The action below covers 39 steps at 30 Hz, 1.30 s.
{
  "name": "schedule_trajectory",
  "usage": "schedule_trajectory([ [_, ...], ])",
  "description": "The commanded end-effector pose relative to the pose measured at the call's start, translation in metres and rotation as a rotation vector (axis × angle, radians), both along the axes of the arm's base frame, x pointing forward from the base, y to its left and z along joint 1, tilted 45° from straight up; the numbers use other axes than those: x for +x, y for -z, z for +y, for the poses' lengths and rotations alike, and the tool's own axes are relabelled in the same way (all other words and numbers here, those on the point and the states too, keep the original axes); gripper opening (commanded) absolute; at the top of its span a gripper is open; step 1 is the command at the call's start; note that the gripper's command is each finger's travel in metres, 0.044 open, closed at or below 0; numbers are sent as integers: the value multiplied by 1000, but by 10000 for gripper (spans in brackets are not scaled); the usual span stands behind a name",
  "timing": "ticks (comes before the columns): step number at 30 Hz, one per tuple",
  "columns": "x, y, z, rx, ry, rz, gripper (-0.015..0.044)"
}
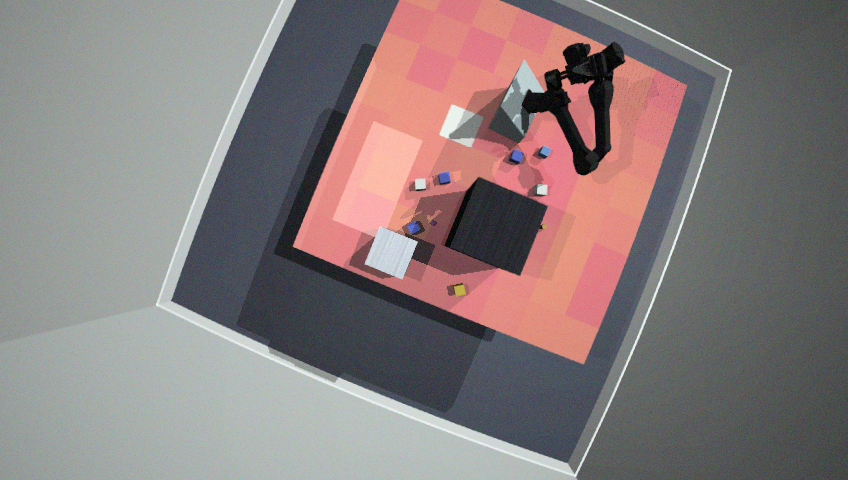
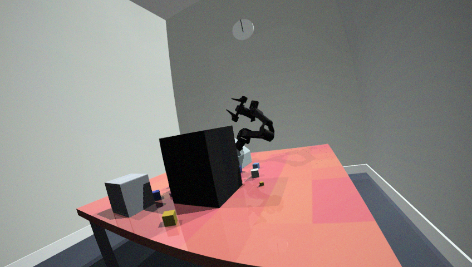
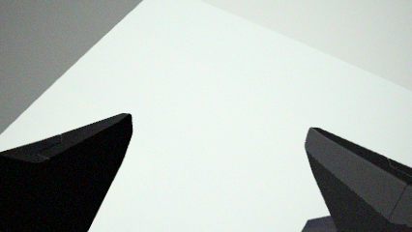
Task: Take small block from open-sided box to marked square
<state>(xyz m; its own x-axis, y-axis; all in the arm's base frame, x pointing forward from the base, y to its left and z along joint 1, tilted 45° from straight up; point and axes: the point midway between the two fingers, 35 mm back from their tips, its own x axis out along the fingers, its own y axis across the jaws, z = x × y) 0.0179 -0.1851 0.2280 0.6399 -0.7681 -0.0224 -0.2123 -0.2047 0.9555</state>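
The jaws (image 1: 564, 66) (image 2: 229, 104) are standing wide, holding nothing, and are pointing away from the desk (image 1: 606, 214) (image 2: 288, 238). Farther out, the pale patch, probably the marked square (image 1: 453, 120), is lying flat. Beyond it, the large black box (image 1: 496, 226) (image 2: 188, 168) is probably hiding the small block; neither block nor open side is showing, so its exact place is staying unclear. The block is likely going to be light, stiff and hardly fragile; slipperiness is remaining unknown. Gripping opposite side faces at mid-height, reaching level through the opening, would be sparing the walls.
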Motion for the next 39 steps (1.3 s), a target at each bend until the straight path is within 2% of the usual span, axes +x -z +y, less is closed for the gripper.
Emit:
schedule_trajectory([
  [1,0,0,-1,2,-2,2,374],
  [3,4,2,-5,20,-21,20,324],
  [21,99,14,-13,-116,-568,338,324],
  [30,159,30,5,-303,-927,512,324],
  [39,220,49,47,-576,-1319,626,324],
])
